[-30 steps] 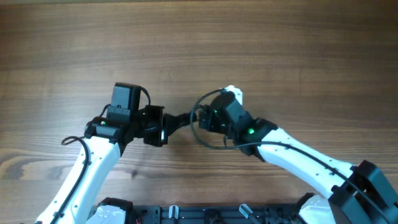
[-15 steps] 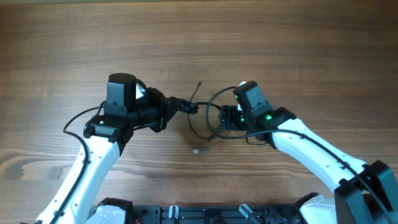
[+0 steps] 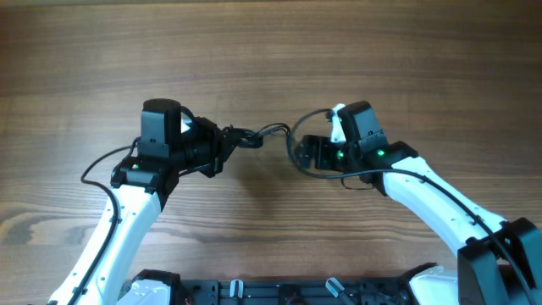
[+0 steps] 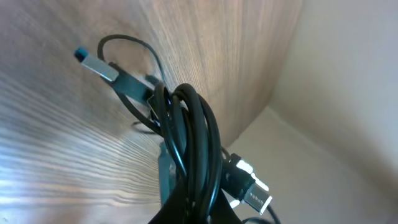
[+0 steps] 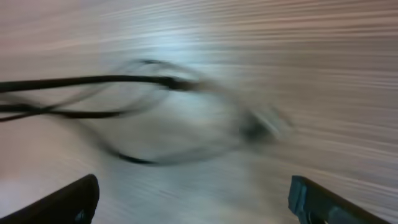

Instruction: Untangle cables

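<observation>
The left claw (image 3: 240,139) clamps cables (image 3: 271,130) near the right claw (image 3: 303,153).

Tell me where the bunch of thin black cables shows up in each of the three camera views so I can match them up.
Overhead: the cables sit just left of centre, one strand arcing right.
Left wrist: the coiled bunch fills the centre, with a blue-tipped plug at upper left.
Right wrist: blurred loops across the left and centre.
Shared landmark: the wood-grain table beneath them.
</observation>
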Motion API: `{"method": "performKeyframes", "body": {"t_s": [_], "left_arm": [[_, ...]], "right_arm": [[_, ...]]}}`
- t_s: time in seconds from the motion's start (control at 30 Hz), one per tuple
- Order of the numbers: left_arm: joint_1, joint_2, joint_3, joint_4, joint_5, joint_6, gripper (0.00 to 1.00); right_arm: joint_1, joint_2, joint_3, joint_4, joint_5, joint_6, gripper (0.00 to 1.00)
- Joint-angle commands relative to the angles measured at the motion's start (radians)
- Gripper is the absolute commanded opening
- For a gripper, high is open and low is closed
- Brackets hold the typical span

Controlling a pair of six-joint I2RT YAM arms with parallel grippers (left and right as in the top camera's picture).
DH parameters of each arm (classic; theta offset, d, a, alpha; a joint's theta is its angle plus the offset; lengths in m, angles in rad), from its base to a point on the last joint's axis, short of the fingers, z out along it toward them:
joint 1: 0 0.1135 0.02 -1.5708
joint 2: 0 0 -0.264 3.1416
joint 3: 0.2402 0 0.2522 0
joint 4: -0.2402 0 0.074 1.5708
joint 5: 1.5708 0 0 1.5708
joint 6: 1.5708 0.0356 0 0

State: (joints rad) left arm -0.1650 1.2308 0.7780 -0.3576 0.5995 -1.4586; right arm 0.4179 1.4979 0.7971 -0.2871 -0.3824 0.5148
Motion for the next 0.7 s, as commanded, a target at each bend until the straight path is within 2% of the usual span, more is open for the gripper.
{"method": "performKeyframes", "body": {"t_s": [0.0,0.07,0.17,0.27,0.37,0.47,0.67], "left_arm": [[0.004,-0.013,0.011,0.003,-0.001,-0.259,0.04],[0.005,-0.013,0.011,0.003,-0.006,-0.378,0.04],[0.005,-0.014,0.011,0.022,-0.006,-0.47,0.04],[0.004,-0.019,0.012,0.049,0.02,-0.503,0.04],[0.003,-0.054,0.012,0.052,0.039,-0.545,0.04],[0.003,-0.117,0.013,0.054,0.039,-0.59,0.04],[0.003,-0.231,0.013,0.055,0.039,-0.637,0.04]], "right_arm": [[0.024,0.0,-0.006,0.079,-0.303,0.027,1.0],[0.053,0.0,-0.006,0.071,-0.303,-0.028,0.98],[0.09,-0.008,-0.006,0.011,-0.308,-0.099,0.95],[0.09,-0.05,-0.006,-0.026,-0.341,-0.151,0.93],[0.09,-0.175,-0.006,-0.019,-0.357,-0.239,0.92],[0.09,-0.287,-0.006,0.011,-0.294,-0.266,0.92],[0.158,-0.275,-0.007,0.093,-0.225,-0.38,0.95]]}}
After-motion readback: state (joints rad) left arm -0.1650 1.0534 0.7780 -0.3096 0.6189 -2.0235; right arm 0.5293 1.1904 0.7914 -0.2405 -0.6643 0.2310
